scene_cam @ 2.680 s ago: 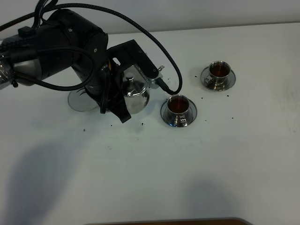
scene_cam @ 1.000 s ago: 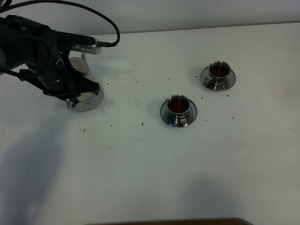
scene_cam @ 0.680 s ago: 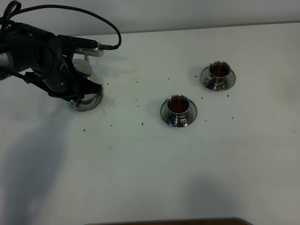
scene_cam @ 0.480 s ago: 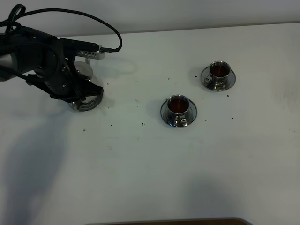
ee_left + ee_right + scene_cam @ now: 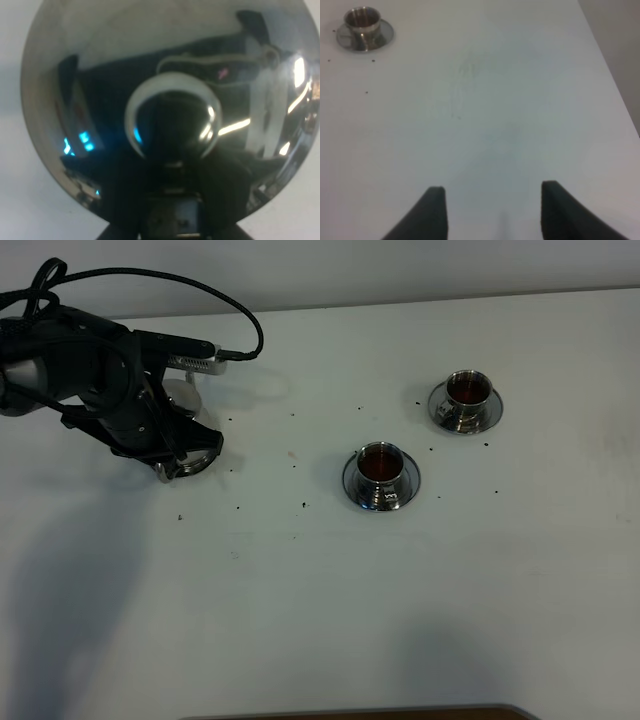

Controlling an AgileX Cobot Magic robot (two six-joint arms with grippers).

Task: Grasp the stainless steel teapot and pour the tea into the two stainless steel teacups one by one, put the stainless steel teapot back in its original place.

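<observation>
The stainless steel teapot [image 5: 170, 100] fills the left wrist view from above, its domed lid and round knob [image 5: 172, 117] mirroring the arm. My left gripper [image 5: 175, 215] is shut on the teapot at its handle side. In the high view the left arm [image 5: 110, 380] covers the pot; only a shiny steel rim, the original place [image 5: 197, 462], peeks out below it. Both stainless steel teacups hold reddish-brown tea on their saucers: one at the middle [image 5: 380, 464], one further back right [image 5: 467, 390], also in the right wrist view [image 5: 363, 20]. My right gripper [image 5: 492, 212] is open and empty.
Small dark specks [image 5: 303, 504] lie scattered on the white table [image 5: 330, 600] around the cups. A black cable [image 5: 240, 315] arcs from the left arm above the pot. The table's far edge meets a grey wall [image 5: 400, 265].
The left arm carried the teapot from beside the middle cup back left to the steel coaster. Over the last second it settled lower over it. The cups have not moved.
</observation>
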